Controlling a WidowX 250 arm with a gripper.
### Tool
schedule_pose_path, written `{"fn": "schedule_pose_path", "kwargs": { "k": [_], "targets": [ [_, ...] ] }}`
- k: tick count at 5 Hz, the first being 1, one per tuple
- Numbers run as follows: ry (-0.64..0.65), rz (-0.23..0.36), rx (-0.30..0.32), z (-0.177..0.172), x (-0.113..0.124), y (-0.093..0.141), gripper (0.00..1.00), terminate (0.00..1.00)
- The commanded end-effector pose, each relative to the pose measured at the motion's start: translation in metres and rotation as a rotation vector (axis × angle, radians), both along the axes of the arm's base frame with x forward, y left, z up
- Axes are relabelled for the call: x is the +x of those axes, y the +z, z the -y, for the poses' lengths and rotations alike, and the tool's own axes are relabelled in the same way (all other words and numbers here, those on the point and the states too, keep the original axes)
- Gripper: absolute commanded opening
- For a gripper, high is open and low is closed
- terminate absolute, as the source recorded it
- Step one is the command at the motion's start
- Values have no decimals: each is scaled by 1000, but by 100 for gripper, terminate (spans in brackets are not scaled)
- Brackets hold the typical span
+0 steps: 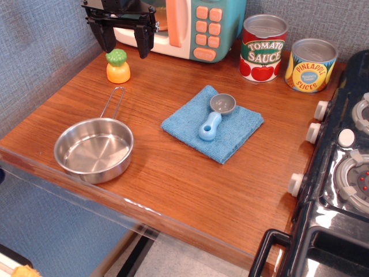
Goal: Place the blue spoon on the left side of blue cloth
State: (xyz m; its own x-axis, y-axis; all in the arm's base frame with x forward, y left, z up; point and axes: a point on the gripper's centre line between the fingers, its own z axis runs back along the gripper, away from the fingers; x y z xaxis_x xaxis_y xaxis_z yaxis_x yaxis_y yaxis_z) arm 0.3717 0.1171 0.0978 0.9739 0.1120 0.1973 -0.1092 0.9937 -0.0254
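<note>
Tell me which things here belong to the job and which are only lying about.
Belong to the job:
blue spoon, lying on the cloth
blue cloth
gripper, fingers open, near the microwave

Only lying about:
steel pan
toy pineapple
tomato sauce can
pineapple slices can
toy microwave
stove

The wooden tabletop (173,179) carries a steel pan (94,150), a blue cloth (230,135), a toy pineapple (117,66), a tomato sauce can (263,48), a pineapple slices can (311,64), and apparently a toy microwave (190,26) at the back.
</note>
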Motion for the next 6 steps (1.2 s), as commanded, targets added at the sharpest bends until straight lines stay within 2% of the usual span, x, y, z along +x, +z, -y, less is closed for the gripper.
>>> {"fn": "schedule_pose_path", "kwargs": {
  "k": [1,2,3,4,5,6],
  "targets": [
    [0,0,0,0,0,0,100,0],
    [-1,-65,18,20,-4,-5,100,0],
    [-92,-18,-78,44,-10,-11,100,0],
    [-195,-22,-134,80,-18,-21,100,0],
    [-246,-39,-150,110,-24,-34,100,0],
    [-251,-39,-120,124,-28,-36,100,0]
  ]
}}
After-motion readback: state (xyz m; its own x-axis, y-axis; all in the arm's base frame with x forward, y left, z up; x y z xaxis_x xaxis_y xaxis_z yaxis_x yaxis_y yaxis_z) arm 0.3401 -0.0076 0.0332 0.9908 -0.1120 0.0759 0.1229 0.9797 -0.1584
